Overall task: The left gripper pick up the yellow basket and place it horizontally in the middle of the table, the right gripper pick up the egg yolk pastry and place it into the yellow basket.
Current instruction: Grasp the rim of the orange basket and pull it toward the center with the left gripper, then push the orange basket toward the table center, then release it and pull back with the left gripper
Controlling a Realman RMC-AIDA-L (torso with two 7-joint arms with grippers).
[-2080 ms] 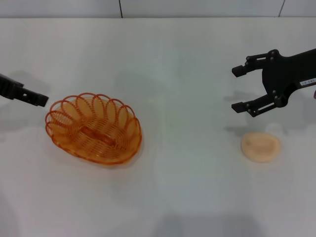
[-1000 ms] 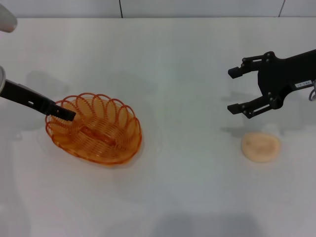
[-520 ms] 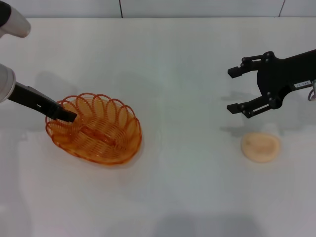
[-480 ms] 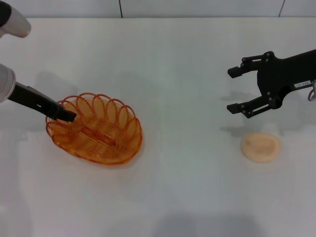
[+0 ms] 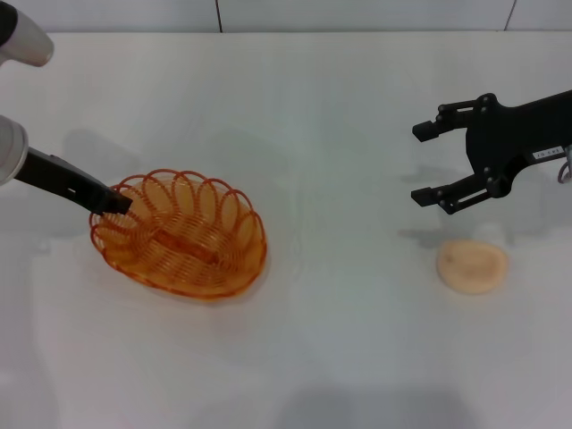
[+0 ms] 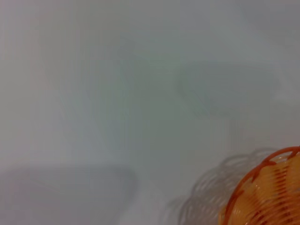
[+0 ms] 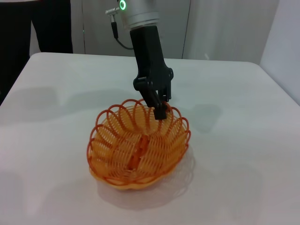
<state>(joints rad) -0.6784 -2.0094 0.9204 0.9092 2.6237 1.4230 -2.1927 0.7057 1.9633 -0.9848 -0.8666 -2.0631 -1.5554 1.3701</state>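
**Inspector:** Left gripper (image 5: 114, 202), report position and state

**Assistant:** It sits at the left end of the basket (image 5: 183, 234), tips at the scalloped rim. The right wrist view shows the left gripper (image 7: 160, 111) coming down steeply from above, fingers pinched together over one loop of the basket (image 7: 138, 143) rim. I record it as closed on the basket.

**Inspector:** Basket location?

**Assistant:** On the table (image 5: 313, 116), left of centre, its long axis running slightly downhill toward the right in the head view. Whether the held end is off the surface, I cannot tell. The left wrist view catches only a corner of the basket (image 6: 269, 192) and its shadow on bare table (image 6: 117, 93).

**Inspector:** Right gripper?

**Assistant:** The right gripper (image 5: 429, 164) hangs over the right side of the table, fingers spread wide, nothing between them. It points toward the table's middle.

**Inspector:** Pastry?

**Assistant:** The pastry (image 5: 471, 265) lies flat on the table at the right, nearer the robot than the right gripper and apart from it, not touched. It is well apart from the basket.

**Inspector:** Basket contents?

**Assistant:** Only its own wire ribs show in both the head and right wrist views
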